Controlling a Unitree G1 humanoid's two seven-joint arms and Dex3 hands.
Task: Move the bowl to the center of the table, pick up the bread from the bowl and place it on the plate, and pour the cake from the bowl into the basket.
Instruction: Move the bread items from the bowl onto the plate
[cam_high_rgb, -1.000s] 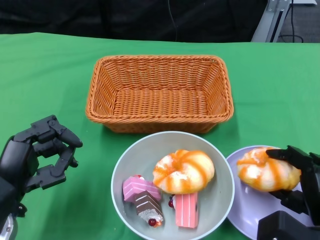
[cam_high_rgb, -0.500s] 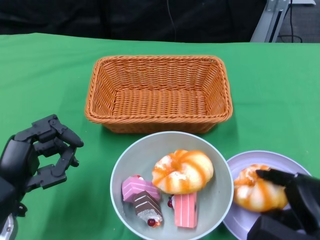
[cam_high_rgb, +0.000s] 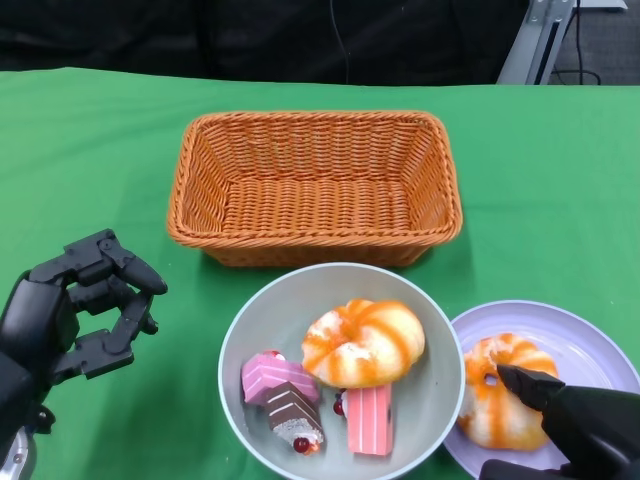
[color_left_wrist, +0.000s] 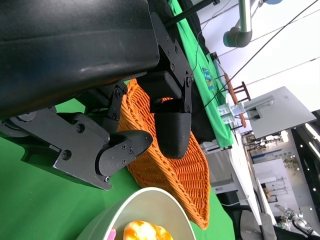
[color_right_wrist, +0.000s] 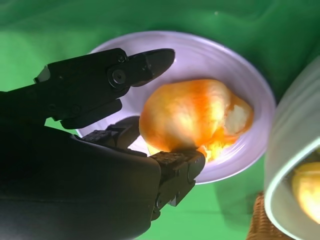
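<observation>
Lowered since a second ago, the right hand (cam_high_rgb: 585, 432) releases the bread (cam_high_rgb: 500, 388) on the plate (cam_high_rgb: 590, 340) at lower right; left hand (cam_high_rgb: 75, 310) hovers closed at lower left, beside the bowl (cam_high_rgb: 440, 390).

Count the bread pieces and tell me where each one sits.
2. One bread lies in the bowl; the other bread is on the plate, being released by the right hand.
</observation>
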